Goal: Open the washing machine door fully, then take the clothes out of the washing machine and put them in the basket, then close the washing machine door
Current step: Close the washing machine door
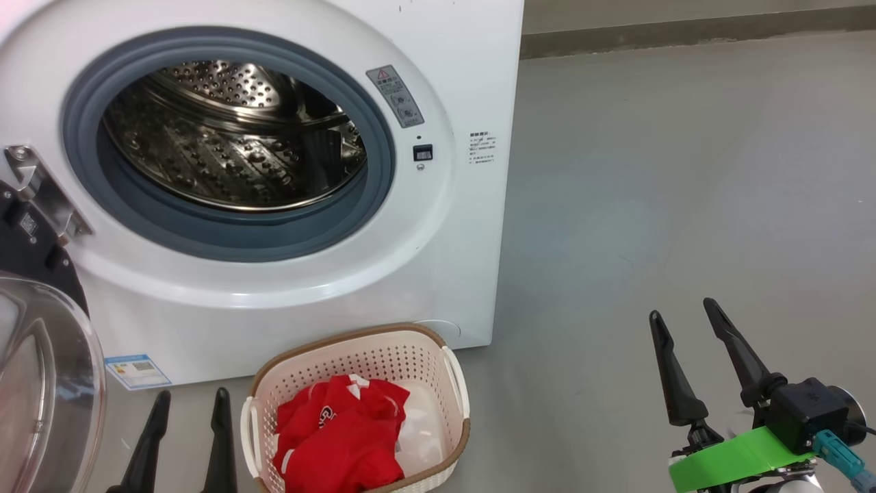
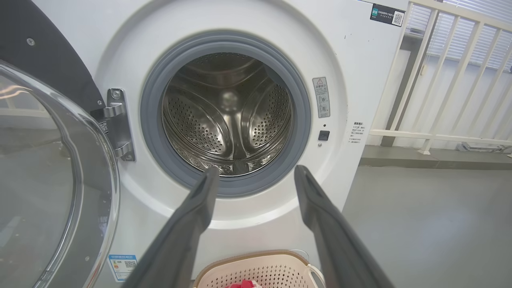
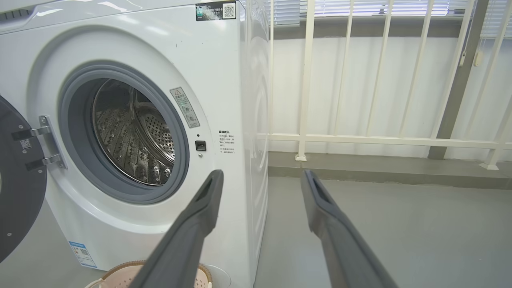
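The bright red garment (image 1: 335,438) lies in the cream perforated basket (image 1: 356,337) before the white front-loading washing machine (image 1: 452,226), whose round black glass-bowled door (image 1: 41,370) stands swung out at its left edge, beside our left gripper (image 1: 192,396), far from our right gripper (image 1: 683,309), both spread wide, empty.

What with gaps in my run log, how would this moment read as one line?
door: open; drum: empty; red garment: in basket; left tool: open, empty; right tool: open, empty; next: close door

clothes (image 1: 337,435) in basket (image 1: 456,383), before washing machine (image 1: 438,226)
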